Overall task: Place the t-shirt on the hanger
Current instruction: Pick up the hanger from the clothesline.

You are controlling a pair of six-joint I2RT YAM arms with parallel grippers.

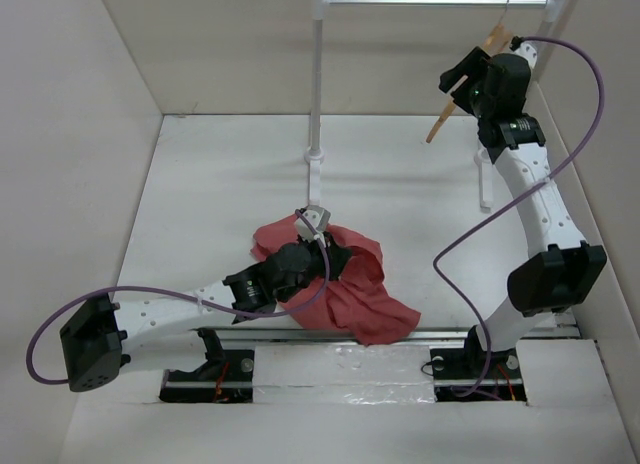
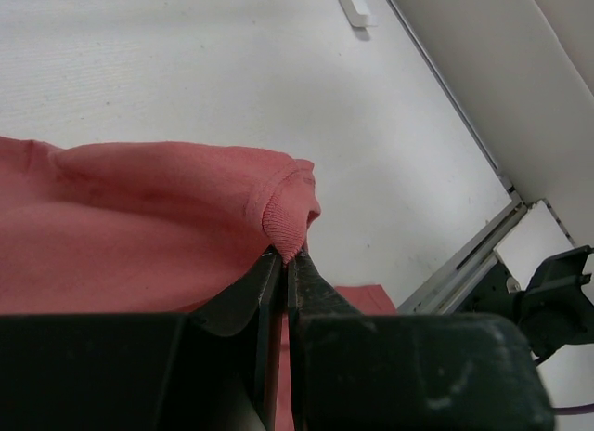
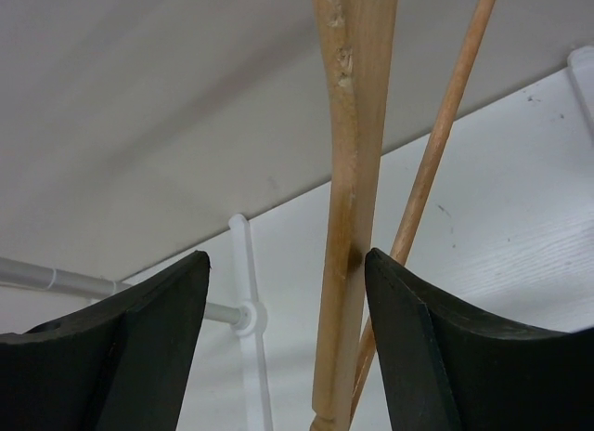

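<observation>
Left gripper (image 2: 286,254): down at the near side of the table, jaws squeezed shut on a ribbed hem of the soft red-pink fabric t-shirt (image 2: 139,217), and that pinch looks firm.
T-shirt location: heaped on the white table (image 1: 220,184) just ahead of the arm bases, with the left arm right on top of it.
Right gripper (image 3: 286,259): up high at the far right, jaws parted and gripping nothing.
Hanger location: the slim light tan wooden hanger (image 3: 353,171) stands between those parted jaws, hard against one finger with a clear gap to the other.
Hanger axis: steeply tilted, running lengthwise through the jaw gap.
Far end: the white rack with its metal bar (image 1: 430,1). The wire hook seems to sit over that bar, though it's too thin to be sure.
Key relation: the hanger is already inside the right gripper's bite, and the t-shirt is well apart below it, so the right arm is nearer the hanger and the left arm nearer the t-shirt.
</observation>
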